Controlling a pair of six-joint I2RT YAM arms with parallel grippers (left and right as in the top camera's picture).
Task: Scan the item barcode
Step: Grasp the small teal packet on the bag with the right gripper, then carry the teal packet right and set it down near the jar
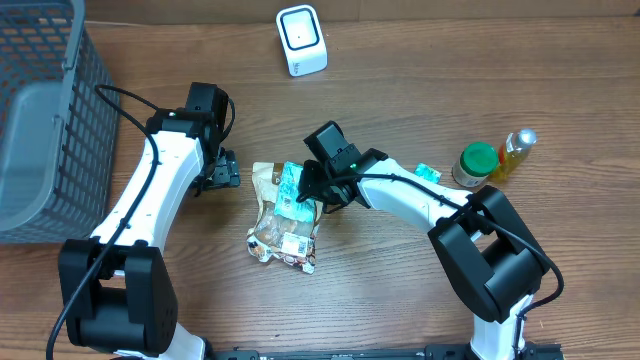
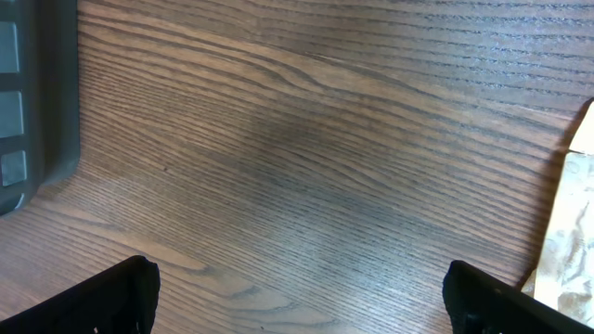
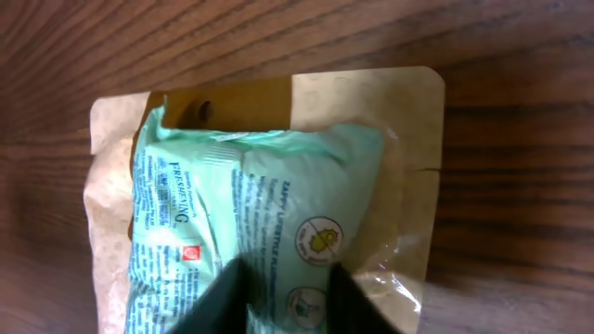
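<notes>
Green packet (image 3: 260, 195) lies on top of a brown kraft pouch (image 3: 408, 139), approx. desk centre, printed side up. The small print is too blurred to read. Right claw (image 3: 290, 299) is on the packet's right edge. Its fingers (image 3: 223, 297) sit close together w/ green film between them, so it's clamped on the green packet. The pouch lies flat on the wood desk (image 1: 400, 290). In the overhead view a white label shows at the end of the pouch nearest the robot base.

Left claw (image 1: 222, 172) is just left of the pouch, not touching it. Its jaws are wide apart, nothing between them, over bare wood. The pouch edge shows at the right of the left wrist view, and a grey corner at the left.

Further out:
- White scanner (image 1: 301, 40) stands at the far edge, well apart from the packet.
- Grey mesh basket (image 1: 40, 120) is at far left.
- Green-lidded jar (image 1: 476, 165) and a bottle (image 1: 515, 152) of yellow liquid are on the right, side by side. Can't tell if they touch.
- Small teal item (image 1: 428, 172) sits beside the right arm near the jar, too small to ID.
</notes>
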